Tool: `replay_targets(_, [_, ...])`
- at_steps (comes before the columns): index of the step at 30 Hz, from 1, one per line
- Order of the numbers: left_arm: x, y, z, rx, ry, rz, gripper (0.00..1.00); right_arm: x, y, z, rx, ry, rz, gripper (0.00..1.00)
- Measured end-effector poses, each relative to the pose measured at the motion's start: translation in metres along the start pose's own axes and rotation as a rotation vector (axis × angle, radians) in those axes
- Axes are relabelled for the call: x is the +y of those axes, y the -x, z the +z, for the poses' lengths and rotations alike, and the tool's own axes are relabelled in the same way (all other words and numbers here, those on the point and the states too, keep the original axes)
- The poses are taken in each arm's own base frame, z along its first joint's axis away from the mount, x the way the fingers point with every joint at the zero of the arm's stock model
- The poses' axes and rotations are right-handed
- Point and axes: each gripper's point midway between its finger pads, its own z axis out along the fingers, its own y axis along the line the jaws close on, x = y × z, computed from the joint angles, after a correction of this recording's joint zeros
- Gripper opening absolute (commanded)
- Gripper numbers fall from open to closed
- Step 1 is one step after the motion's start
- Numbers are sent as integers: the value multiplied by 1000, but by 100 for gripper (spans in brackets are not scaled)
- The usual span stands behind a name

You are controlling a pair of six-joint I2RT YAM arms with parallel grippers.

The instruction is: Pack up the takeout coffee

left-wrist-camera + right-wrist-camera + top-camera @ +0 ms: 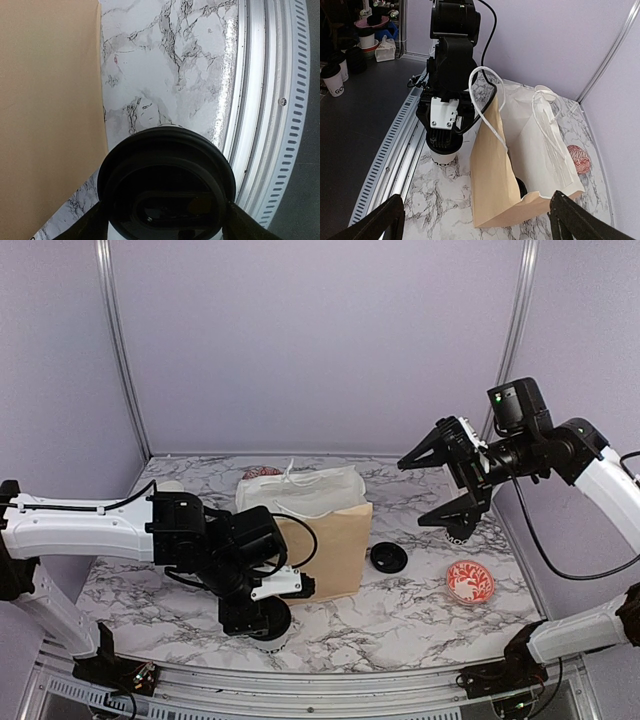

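I saw left gripper (255, 616) low over takeout coffee cup (442, 156), fingers (80, 227) flanking its black lid (167, 185). Couldn't tell whether clamped or only straddling. Cup stood upright on marble table (420, 615) near front edge, just beside brown paper bag (335, 550). I saw right gripper (432, 490) hanging high at right, jaws wide apart, holding nothing.

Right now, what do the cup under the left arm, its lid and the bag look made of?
Cup: white matte paper by the look, black lettering printed near the base. Lid: black plastic, probably; faint sheen, moulded rim and recess. Bag: tan kraft-type paper, matte, creased folds; white lining, material unclear.
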Motion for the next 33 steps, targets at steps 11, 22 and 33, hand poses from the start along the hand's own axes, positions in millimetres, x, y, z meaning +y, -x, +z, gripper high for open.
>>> replay_targets(11, [-1, 3, 1, -9, -10, 6, 69, -1, -1, 1, 1, 0, 1, 95])
replay_targets(22, [-8, 19, -49, -140, -41, -45, 66, -62, -11, 19, 59, -115, 93, 82])
replay_targets(33, [-2, -10, -166, -418, 54, -204, 66, -145, -16, 83, 117, -91, 146, 85])
